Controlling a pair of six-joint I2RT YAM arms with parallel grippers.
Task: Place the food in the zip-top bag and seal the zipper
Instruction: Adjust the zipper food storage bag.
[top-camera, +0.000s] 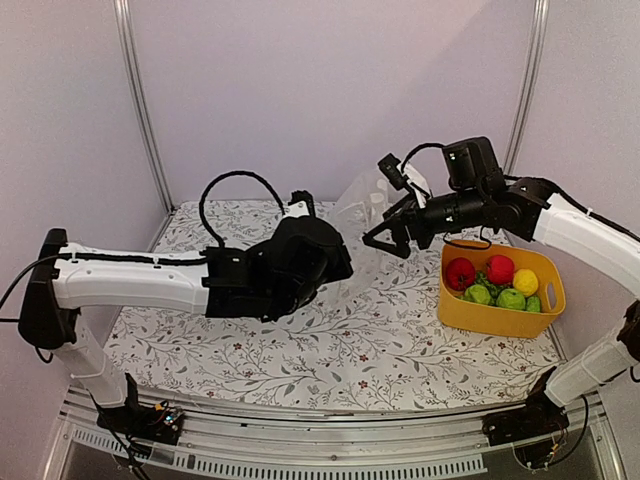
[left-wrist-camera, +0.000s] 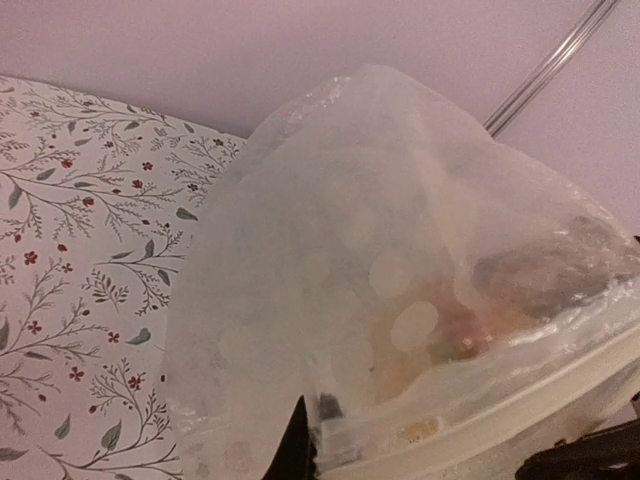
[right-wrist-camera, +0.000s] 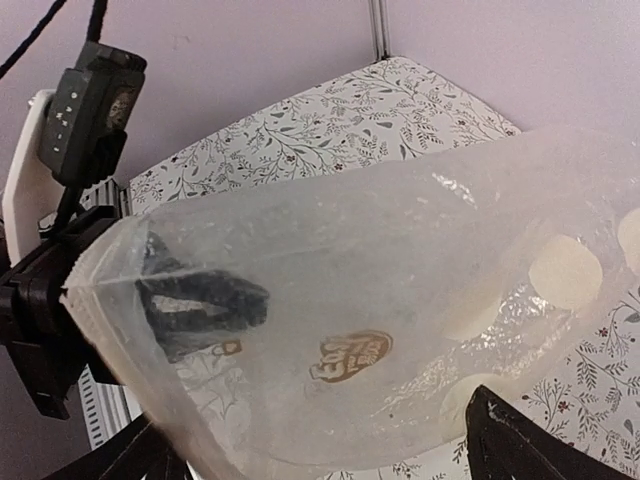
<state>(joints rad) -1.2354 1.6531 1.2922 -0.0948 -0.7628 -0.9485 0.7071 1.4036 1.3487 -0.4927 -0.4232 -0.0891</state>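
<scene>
The clear zip-top bag (top-camera: 362, 208) hangs above the table between both grippers, and no food shows inside it. My left gripper (top-camera: 338, 266) is shut on the bag near its mouth. In the left wrist view one dark finger (left-wrist-camera: 294, 452) presses the plastic beside the zipper strip (left-wrist-camera: 500, 405). My right gripper (top-camera: 392, 240) is open, with its fingers (right-wrist-camera: 505, 440) spread wide beside the bag (right-wrist-camera: 380, 300) and not closed on it. The food, red balls (top-camera: 461, 273), a yellow ball (top-camera: 525, 282) and green pieces (top-camera: 510, 298), lies in the yellow tub (top-camera: 495, 318) at the right.
The table has a floral cloth (top-camera: 330, 340). The back wall and metal corner posts (top-camera: 140, 100) enclose the table. The left arm (top-camera: 130, 282) stretches across the left half. The left wrist camera (right-wrist-camera: 90, 100) shows close behind the bag in the right wrist view.
</scene>
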